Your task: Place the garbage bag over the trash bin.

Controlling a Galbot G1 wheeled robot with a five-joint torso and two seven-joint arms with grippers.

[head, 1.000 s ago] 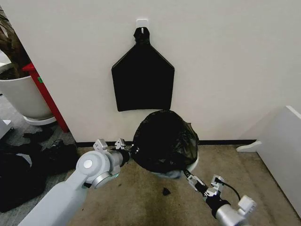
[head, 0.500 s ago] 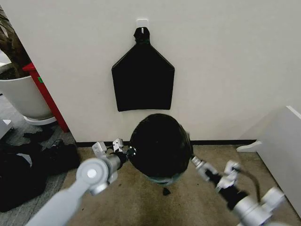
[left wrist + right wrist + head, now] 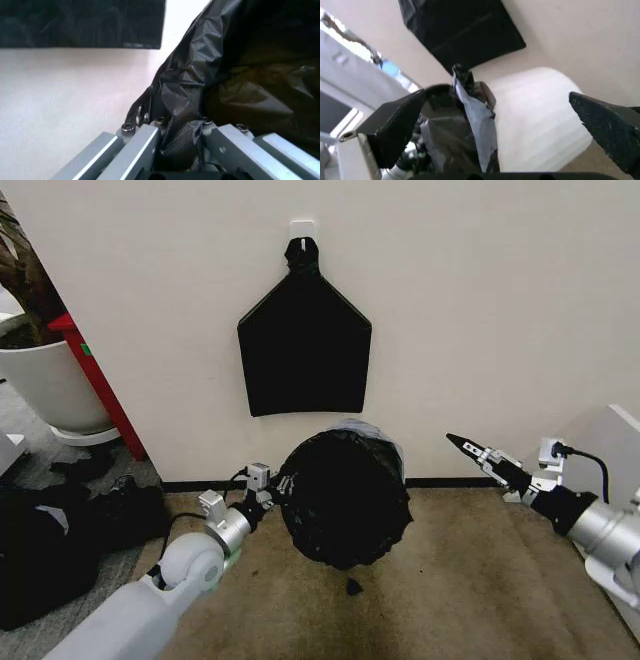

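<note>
The glossy black garbage bag point(image 3: 345, 500) bulges over the trash bin beside the wall and hides it in the head view. My left gripper point(image 3: 270, 492) is at the bag's left edge, shut on a fold of the plastic. The left wrist view shows the garbage bag point(image 3: 225, 75) pinched in the left gripper point(image 3: 180, 125). My right gripper point(image 3: 462, 445) hangs open to the right of the bag, clear of it. In the right wrist view the right gripper point(image 3: 497, 95) holds nothing, and past it are the bag point(image 3: 465, 127) and what looks like the trash bin's cream-white wall point(image 3: 540, 116).
A flat black bag bundle point(image 3: 304, 350) hangs from a wall hook above the bin. A large white plant pot point(image 3: 50, 390) and a red post point(image 3: 95, 380) stand far left, with dark clutter point(image 3: 50, 550) on the floor. White furniture point(image 3: 600, 470) is at the right. A black scrap point(image 3: 353, 586) lies on the carpet.
My right gripper has moved off the bag and swung up and away to the right. The bag now sits lower and hides the bin's rim. The left gripper keeps its hold.
</note>
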